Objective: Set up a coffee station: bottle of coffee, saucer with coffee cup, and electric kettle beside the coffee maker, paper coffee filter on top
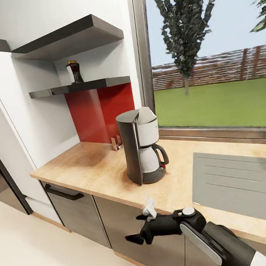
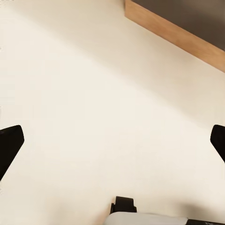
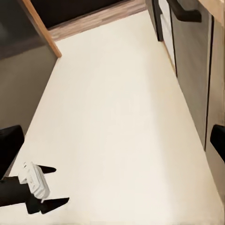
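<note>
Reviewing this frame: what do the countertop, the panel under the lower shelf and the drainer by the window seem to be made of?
The kitchen countertop looks like light wood or wood-effect laminate: pale grain, matte, thin edge. The red panel looks like glossy lacquer or glass, going by its soft vertical reflections. The drainer looks like brushed steel: flat grey with pressed ridges. As a simulator render, all three are uncertain.

Home kitchen around me | long light wood-grain countertop point(image 1: 96, 169) over dark grey cabinet fronts point(image 1: 77, 211) | grey steel sink drainboard point(image 1: 237, 185) | tall dark grey drip coffee maker point(image 1: 142, 146) | garden window point(image 1: 214, 50)
</note>
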{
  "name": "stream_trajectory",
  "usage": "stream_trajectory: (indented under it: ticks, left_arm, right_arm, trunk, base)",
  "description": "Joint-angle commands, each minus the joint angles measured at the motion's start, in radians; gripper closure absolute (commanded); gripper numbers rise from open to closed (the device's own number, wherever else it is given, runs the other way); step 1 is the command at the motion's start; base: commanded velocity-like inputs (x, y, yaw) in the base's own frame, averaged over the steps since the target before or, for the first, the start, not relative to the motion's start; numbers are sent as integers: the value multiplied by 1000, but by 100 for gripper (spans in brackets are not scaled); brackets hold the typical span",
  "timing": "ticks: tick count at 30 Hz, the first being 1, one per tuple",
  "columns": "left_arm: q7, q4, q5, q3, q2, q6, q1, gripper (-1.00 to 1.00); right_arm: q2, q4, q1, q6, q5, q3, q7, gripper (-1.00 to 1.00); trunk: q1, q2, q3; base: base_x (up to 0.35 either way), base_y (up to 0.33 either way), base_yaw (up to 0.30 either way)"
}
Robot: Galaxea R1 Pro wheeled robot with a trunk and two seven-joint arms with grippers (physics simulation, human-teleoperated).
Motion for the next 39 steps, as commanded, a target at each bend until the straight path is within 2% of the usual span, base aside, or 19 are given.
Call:
stream_trajectory:
  ticks: [1, 4, 8, 9, 12, 18, 19, 28, 31, 39]
  left_arm:
    - [-1, -1, -5, 2, 1, -2, 0, -100]
    - [-2, -1, -4, 2, 4, -2, 0, -100]
    - [-2, -1, -3, 2, 5, -2, 0, -100]
    - [-2, -1, -3, 2, 5, -2, 0, -100]
    - [-2, -1, -3, 2, 6, -2, 0, -100]
    - [-1, -1, -3, 3, 6, -1, 0, -100]
    - [-1, -1, -3, 5, 6, -1, 0, -100]
    - [-2, -1, -2, 14, 5, -1, 0, -100]
    - [-2, 0, -2, 15, 4, 0, 0, -100]
    - [-2, 0, -2, 14, 2, -1, 0, -100]
  right_arm:
    - [-10, 0, 14, -2, -11, 1, 0, -100]
    - [-48, 14, 98, -66, -5, 2, 5, -100]
    - [-63, 60, 167, -137, 40, 2, 7, -100]
    - [-68, 90, 191, -173, 63, 2, 8, -100]
    - [-74, 178, 219, -234, 88, 2, 9, -100]
    - [-77, 348, 232, -306, 99, 1, 10, -100]
    - [-78, 410, 234, -327, 99, 0, 10, -100]
    - [-80, 716, 237, -441, 100, -4, 9, -100]
    - [-80, 859, 237, -536, 100, -6, 7, -100]
    - [-78, 921, 237, -585, 103, -3, 6, -100]
  trunk:
    - [0, -1, -1]
    - [0, -1, -1]
    - [0, -1, -1]
    - [0, -1, -1]
    - [0, -1, -1]
    - [0, -1, -1]
    - [0, -1, -1]
    - [0, -1, -1]
    - [0, -1, -1]
    - [0, -1, -1]
  base:
    - [0, 0, 0]
    - [0, 0, 0]
    - [0, 0, 0]
    - [0, 0, 0]
    - [0, 0, 0]
    - [0, 0, 0]
    - [0, 0, 0]
    - [0, 0, 0]
    - [0, 0, 0]
    - [0, 0, 0]
